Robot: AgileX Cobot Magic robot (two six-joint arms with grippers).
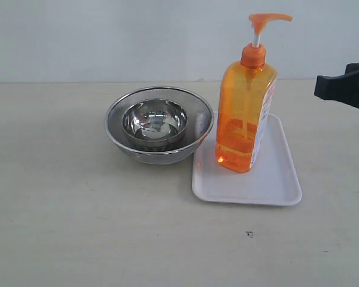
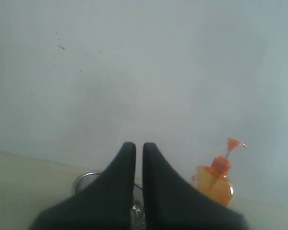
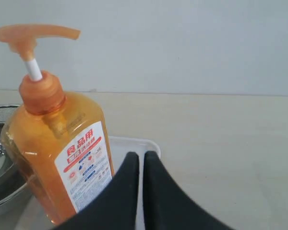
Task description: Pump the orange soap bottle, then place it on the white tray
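white tray under upright orange soap bottle, spout rightward; left gripper, right gripper clenched empty

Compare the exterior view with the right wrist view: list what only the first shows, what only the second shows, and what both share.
Only the exterior view: the whole mesh strainer with the steel bowl nested inside, and the full outline of the white tray. Only the right wrist view: the label face-on. Both: the orange soap bottle standing upright on the tray, the right gripper, shut and empty, plus some strainer rim.
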